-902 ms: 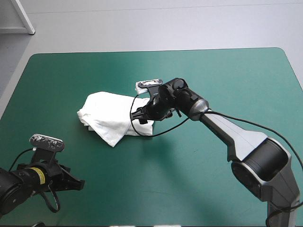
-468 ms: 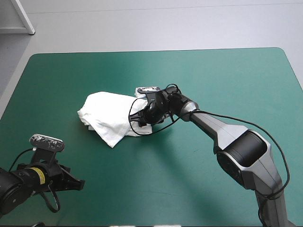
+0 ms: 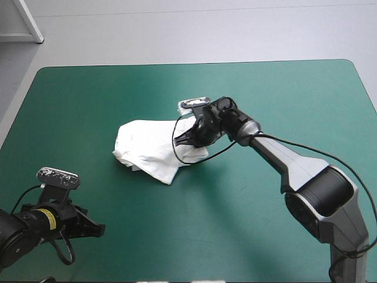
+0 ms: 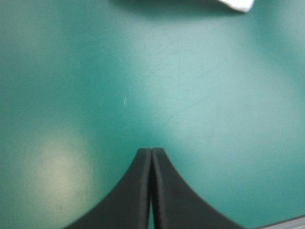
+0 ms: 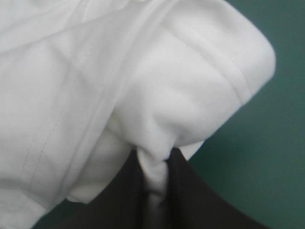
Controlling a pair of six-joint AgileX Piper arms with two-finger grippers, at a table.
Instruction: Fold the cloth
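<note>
The white T-shirt (image 3: 154, 147) lies as a crumpled bundle near the middle of the teal-green table. My right gripper (image 3: 189, 139) is at the bundle's right end, shut on a pinch of the cloth. In the right wrist view a fold of the T-shirt (image 5: 143, 95) bunches between the black fingers (image 5: 183, 191), and the right gripper (image 5: 153, 179) is all but closed on it. My left gripper (image 3: 97, 230) is held well above the table top near the table's front left corner, far from the cloth. Its fingers (image 4: 138, 191) meet in a pointed arch over bare cover, and a corner of the T-shirt (image 4: 237, 4) shows far ahead.
The teal-green cover (image 3: 283, 100) is bare to the right of and behind the bundle. The right arm (image 3: 306, 177) stretches across the right half of the table, from the front right to the cloth. A pale frame (image 3: 23, 20) stands beyond the far left corner.
The right gripper has closed on the bundle's right end and pulled it to the right; the whole T-shirt has shifted that way. The left arm has not moved.
</note>
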